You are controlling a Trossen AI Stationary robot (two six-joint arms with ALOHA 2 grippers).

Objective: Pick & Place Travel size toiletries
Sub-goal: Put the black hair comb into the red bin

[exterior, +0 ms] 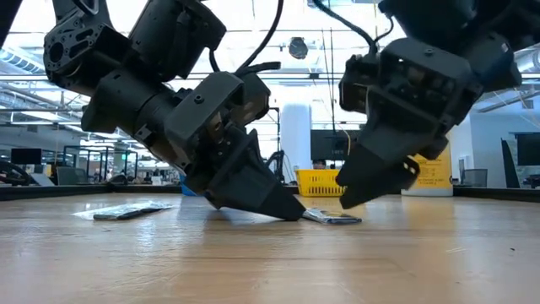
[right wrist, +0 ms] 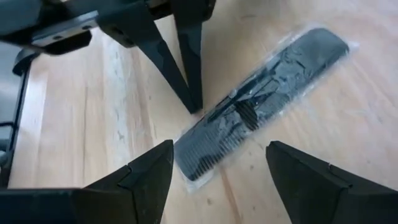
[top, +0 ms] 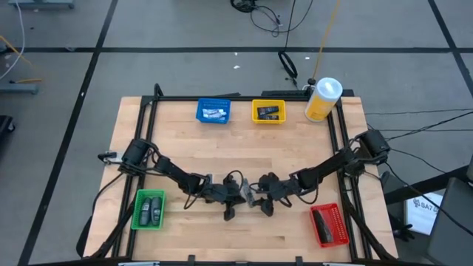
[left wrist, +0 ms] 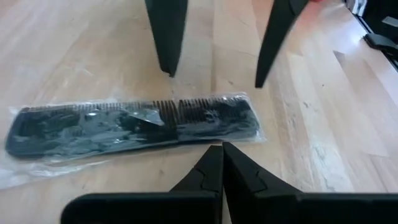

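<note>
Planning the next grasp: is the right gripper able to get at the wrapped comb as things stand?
Probably yes. The right gripper is open just short of the comb, but the shut left gripper presses right beside it and may crowd the approach.

Bright even overhead light, soft shadows

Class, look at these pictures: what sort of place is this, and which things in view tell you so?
Probably a robotics lab or workshop. Two robot arms work at a framed wooden table, cables trail over a tape-marked floor, and the low view shows an open hall with ceiling lights and a monitor behind.
</note>
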